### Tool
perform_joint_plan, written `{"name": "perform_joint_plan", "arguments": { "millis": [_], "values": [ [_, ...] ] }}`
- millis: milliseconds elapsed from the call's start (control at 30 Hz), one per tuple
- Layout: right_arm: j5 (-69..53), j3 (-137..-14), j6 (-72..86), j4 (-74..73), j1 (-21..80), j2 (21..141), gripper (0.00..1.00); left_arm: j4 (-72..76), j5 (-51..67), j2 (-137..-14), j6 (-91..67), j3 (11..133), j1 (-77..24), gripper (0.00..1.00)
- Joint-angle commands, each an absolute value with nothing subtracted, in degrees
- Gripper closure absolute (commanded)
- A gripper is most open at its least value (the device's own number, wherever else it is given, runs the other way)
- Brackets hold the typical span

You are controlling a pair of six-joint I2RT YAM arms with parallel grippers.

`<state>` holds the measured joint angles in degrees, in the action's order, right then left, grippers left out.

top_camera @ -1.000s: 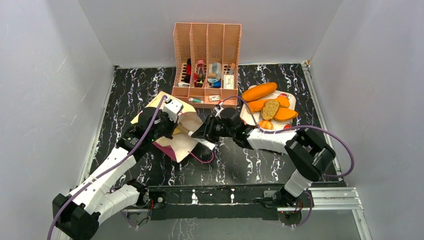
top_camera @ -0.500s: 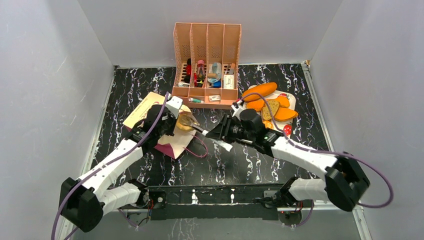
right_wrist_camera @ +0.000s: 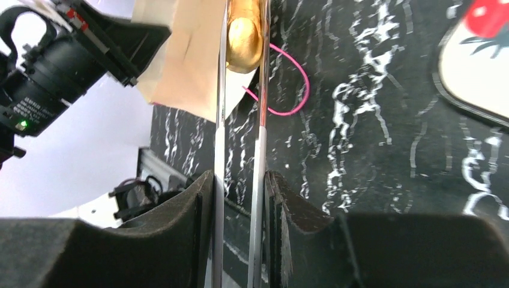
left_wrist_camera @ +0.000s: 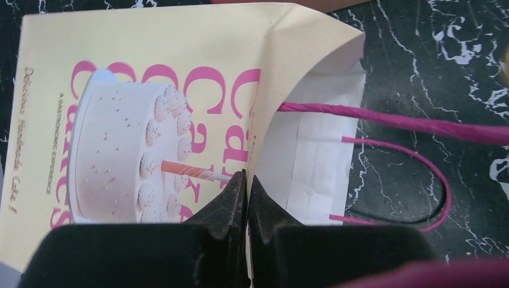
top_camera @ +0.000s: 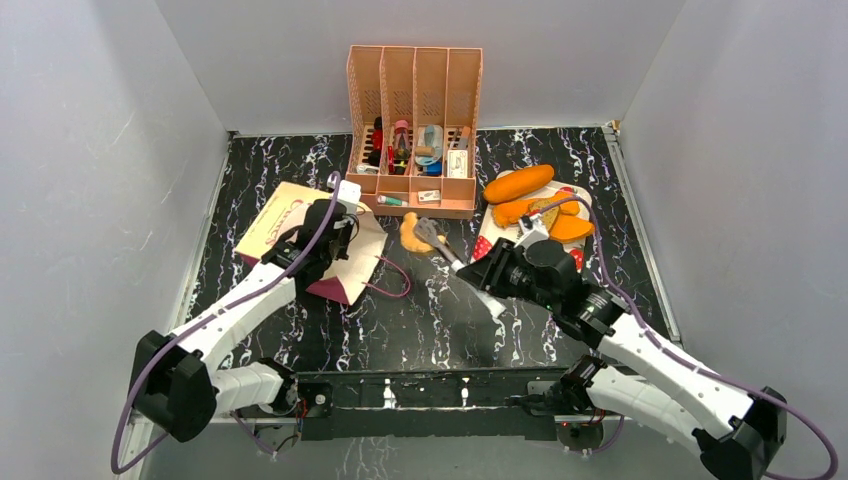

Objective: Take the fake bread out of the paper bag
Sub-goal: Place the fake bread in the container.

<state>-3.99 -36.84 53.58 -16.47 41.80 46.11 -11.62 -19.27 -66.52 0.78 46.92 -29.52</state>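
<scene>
— Where is the bread sitting at this point?

— One small golden bun [right_wrist_camera: 243,36] is hanging between the tips of the metal tongs [right_wrist_camera: 220,108], outside the paper bag [left_wrist_camera: 150,72], just past its open mouth. The right tool [right_wrist_camera: 240,180] is squeezing the two tong blades together, so it is pinching the tongs, not the bun itself. Other loaves [top_camera: 520,183] are lying on the tray [right_wrist_camera: 480,72], well apart from the bag on that same mouth side.

— And the left tool [left_wrist_camera: 246,180]?

— It is pressed together on the bag's upper lip, right beside the "Cakes" lettering. The bag itself is lying flat on the bench [top_camera: 440,320]. I cannot tell whether anything more is hiding inside it.

— So what am I watching while carrying the bun over?

— The squeeze, I am thinking. The bun is looking glossy and rounded, and only the tong tips are gripping it, so any slackening is risking a slip. I would be travelling steadily away from the bag, then lowering until the bun is touching the tray before loosening.

— Anything in the way?

— The pink cord handle [left_wrist_camera: 390,121] is trailing out of the bag's mouth. Passing above it is avoiding a snag, and the left pinch is stopping the bag from dragging along.
</scene>
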Motion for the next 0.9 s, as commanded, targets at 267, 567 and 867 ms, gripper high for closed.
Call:
{"name": "perform_joint_plan", "arguments": {
  "millis": [267, 567, 867],
  "values": [
    [16.2, -41.0, 53.0, -28.5, 41.3, 37.0, 1.00, -15.5, -25.9, -70.7, -2.3, 54.1, -29.4, 1.00],
    [26.4, -38.3, 51.8, -29.9, 41.3, 36.7, 1.00, -23.4, -22.3, -68.0, -5.6, 63.5, -29.3, 1.00],
    [29.8, -34.3, 50.8, -25.4, 40.6, 40.7, 1.00, -31.0, -14.8, -66.5, -10.1, 74.6, -29.2, 1.00]
  ]
}}
